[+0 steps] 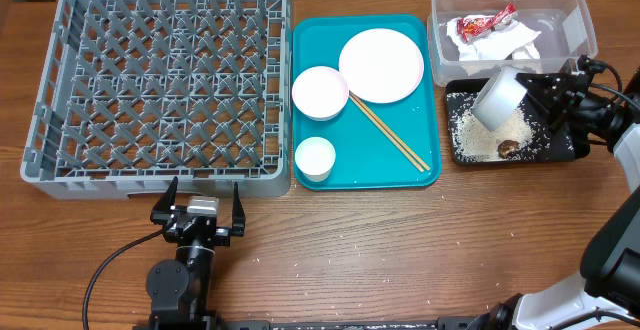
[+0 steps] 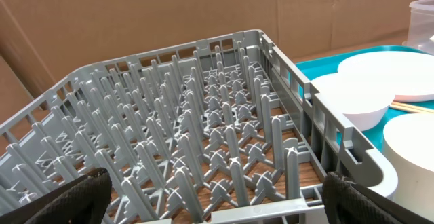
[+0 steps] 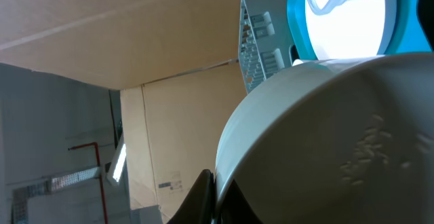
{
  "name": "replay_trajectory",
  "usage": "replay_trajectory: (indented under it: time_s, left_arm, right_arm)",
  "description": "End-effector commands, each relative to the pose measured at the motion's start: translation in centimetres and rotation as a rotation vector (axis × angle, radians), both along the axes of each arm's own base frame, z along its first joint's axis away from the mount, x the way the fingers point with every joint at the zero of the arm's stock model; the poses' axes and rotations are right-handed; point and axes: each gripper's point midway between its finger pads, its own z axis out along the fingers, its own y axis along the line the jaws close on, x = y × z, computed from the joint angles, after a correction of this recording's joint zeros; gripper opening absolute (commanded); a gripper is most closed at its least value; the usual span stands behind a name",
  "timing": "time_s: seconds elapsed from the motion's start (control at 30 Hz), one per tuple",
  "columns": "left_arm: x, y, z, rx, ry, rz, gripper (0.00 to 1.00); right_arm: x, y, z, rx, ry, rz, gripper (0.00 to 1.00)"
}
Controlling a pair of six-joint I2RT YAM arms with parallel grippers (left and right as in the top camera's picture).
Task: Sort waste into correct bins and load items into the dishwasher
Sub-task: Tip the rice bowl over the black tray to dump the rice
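Wood-grain surface [image 1: 400, 240], with cardboard walls [image 2: 169, 13] behind it. Your left hand [image 1: 204, 192] gapes wide just before the front rim of the grey lattice rack [image 1: 150, 177], with open surface to its right. Your right hand [image 1: 528, 96] pinches a smooth white bowl [image 1: 499, 99], tipped over the black tray [image 1: 560, 148] where rice [image 1: 470, 135] and a brown scrap [image 1: 508, 149] lie. In the clear tub [image 1: 585, 25] sit wrapper [image 1: 487, 22] and napkin [image 1: 510, 42]. On the teal tray [image 1: 310, 40], between rack and tub, rest plate [image 1: 381, 65], second bowl [image 1: 320, 92], cup [image 1: 314, 158] and chopsticks [image 1: 390, 132].
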Motion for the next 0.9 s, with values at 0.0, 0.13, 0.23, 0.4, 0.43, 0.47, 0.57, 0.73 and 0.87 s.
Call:
replay_trajectory:
  time_s: [0.0, 0.13, 0.23, 0.4, 0.43, 0.47, 0.57, 0.73, 0.87]
  left_arm:
    - [0.0, 0.0, -0.2, 0.015, 0.000, 0.002, 1.00]
    - [0.0, 0.0, -0.2, 0.015, 0.000, 0.002, 1.00]
    - [0.0, 0.0, -0.2, 0.015, 0.000, 0.002, 1.00]
    - [0.0, 0.0, -0.2, 0.015, 0.000, 0.002, 1.00]
    - [0.0, 0.0, -0.2, 0.015, 0.000, 0.002, 1.00]
    - [0.0, 0.0, -0.2, 0.015, 0.000, 0.002, 1.00]
    - [0.0, 0.0, -0.2, 0.015, 0.000, 0.002, 1.00]
    - [0.0, 0.0, -0.2, 0.015, 0.000, 0.002, 1.00]
    - [0.0, 0.0, -0.2, 0.015, 0.000, 0.002, 1.00]
  right_arm:
    - [0.1, 0.2, 0.8, -0.011, -0.051, 0.017, 0.04]
    - [0.0, 0.7, 0.9, -0.010, -0.062, 0.033, 0.04]
    - [0.2, 1.6, 0.8, -0.046, -0.099, 0.050, 0.04]
    - [0.3, 6.4, 0.2, -0.183, -0.117, 0.110, 0.04]
    - [0.3, 7.3, 0.1, -0.209, -0.117, 0.118, 0.04]
    - [0.4, 8.2, 0.2, -0.239, -0.127, 0.126, 0.04]
    - [1.0, 9.7, 1.7, -0.269, -0.193, 0.137, 0.04]
    - [1.7, 6.8, 3.5, -0.218, -0.216, 0.078, 0.04]
    - [1.3, 2.4, 3.8, -0.194, -0.209, 0.000, 0.04]
